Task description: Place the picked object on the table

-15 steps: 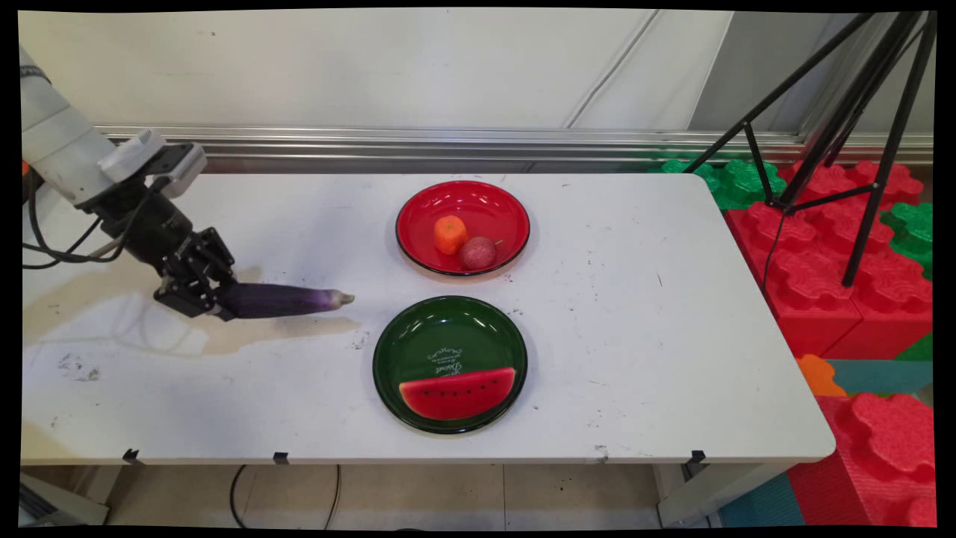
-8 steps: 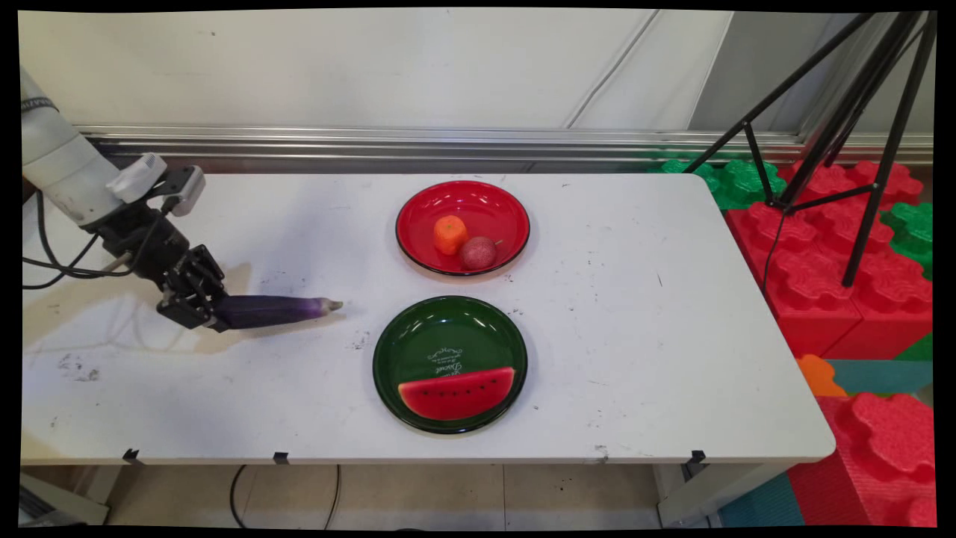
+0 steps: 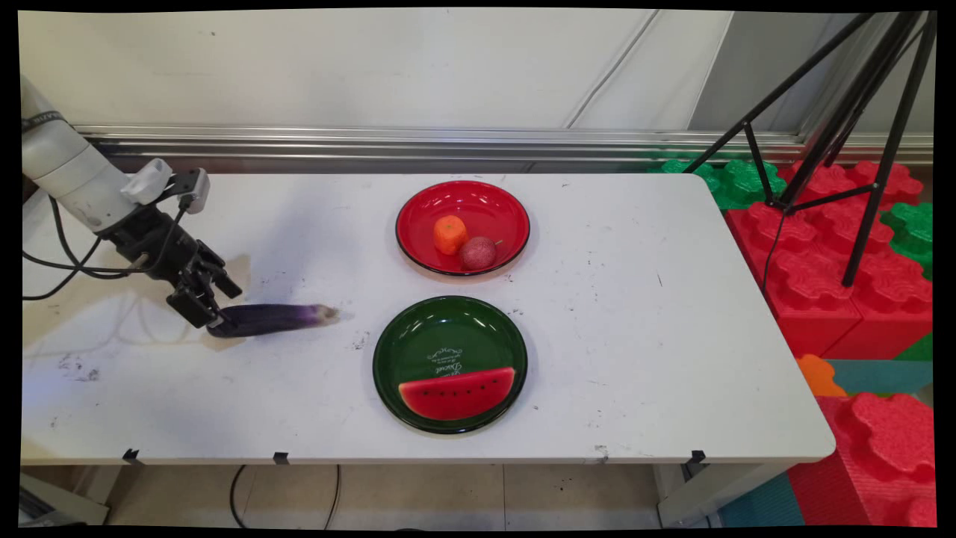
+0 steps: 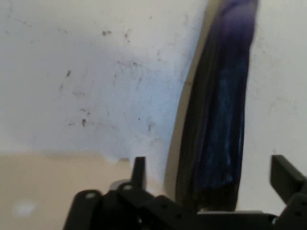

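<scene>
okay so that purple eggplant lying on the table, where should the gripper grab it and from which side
Grip the eggplant across its thick rounded end, the one farthest from the plates, coming down from above on the arm's side. It lies flat and lengthwise on the table, so the fingers can straddle its narrow width there. The gripper is open at that end now, with the eggplant's end between its fingers in the hand view.

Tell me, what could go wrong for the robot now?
The gripper is open, with the eggplant lying on the table between its fingers; a bump from the hand might roll it. If it closes now, it would catch only the eggplant's very end, so the eggplant could tip or slip out. The green plate sits just beyond the eggplant's tip, so a shove might knock them together.
</scene>
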`<state>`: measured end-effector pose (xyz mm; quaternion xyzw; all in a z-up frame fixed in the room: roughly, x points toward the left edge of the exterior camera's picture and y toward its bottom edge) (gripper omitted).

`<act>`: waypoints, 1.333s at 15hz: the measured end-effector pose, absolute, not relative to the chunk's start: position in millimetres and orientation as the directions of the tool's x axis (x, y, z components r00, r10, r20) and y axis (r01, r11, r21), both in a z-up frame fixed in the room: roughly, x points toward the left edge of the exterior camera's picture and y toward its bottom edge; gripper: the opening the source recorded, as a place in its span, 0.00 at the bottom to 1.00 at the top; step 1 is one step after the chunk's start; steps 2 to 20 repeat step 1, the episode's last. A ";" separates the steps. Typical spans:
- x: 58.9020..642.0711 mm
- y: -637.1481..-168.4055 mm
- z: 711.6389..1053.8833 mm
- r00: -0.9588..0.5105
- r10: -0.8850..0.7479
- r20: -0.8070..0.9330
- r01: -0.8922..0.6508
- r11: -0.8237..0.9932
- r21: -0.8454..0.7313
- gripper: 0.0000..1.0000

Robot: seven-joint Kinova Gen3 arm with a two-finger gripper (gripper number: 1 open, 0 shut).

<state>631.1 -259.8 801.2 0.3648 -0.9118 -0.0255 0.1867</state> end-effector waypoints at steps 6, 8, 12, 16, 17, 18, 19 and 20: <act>632.0 -260.0 800.5 -0.654 -0.683 0.325 -0.664 0.724 0.186 1.00; 632.0 -260.0 800.5 -0.654 -0.683 0.325 -0.664 0.724 0.186 1.00; 632.0 -260.0 800.5 -0.654 -0.683 0.325 -0.664 0.724 0.186 1.00; 632.0 -260.0 800.5 -0.654 -0.683 0.325 -0.664 0.724 0.186 1.00; 632.0 -260.0 800.5 -0.654 -0.683 0.325 -0.664 0.724 0.186 1.00; 632.0 -260.0 800.5 -0.654 -0.683 0.325 -0.664 0.724 0.186 1.00; 632.0 -260.0 800.5 -0.654 -0.683 0.325 -0.664 0.724 0.186 1.00; 632.0 -260.0 800.5 -0.654 -0.683 0.325 -0.664 0.724 0.186 1.00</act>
